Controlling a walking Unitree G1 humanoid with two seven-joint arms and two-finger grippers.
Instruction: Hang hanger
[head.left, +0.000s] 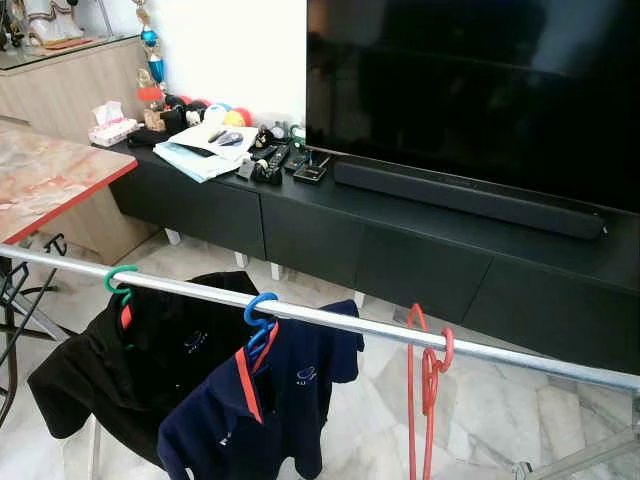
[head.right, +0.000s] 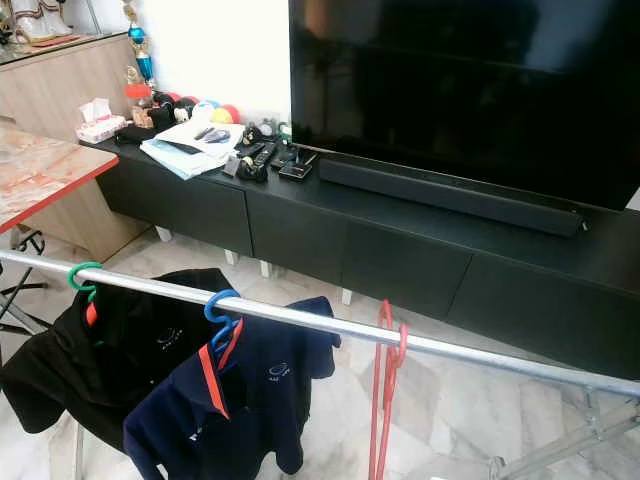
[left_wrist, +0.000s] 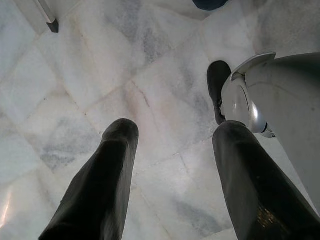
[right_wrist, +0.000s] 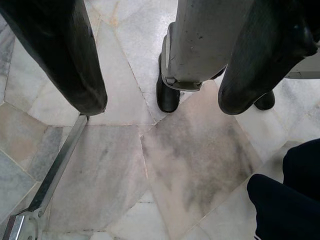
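We see the red hanger (head.left: 428, 392) hooked on the rail (head.left: 330, 318), right of the navy shirt (head.left: 262, 400), hanging straight down (hook uppermost). Our left gripper (left_wrist: 172, 150) and right gripper (right_wrist: 162, 105) point at the floor (left_wrist: 90, 75), fingers wide, empty.

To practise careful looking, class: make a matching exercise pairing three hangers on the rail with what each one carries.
Column one:
1. green hanger
2. blue hanger
3. red hanger

Column two:
a. nothing, hangs bare
b. black shirt
c. navy shirt

Pairs: 1-b, 2-c, 3-a. All three hook over the rail.
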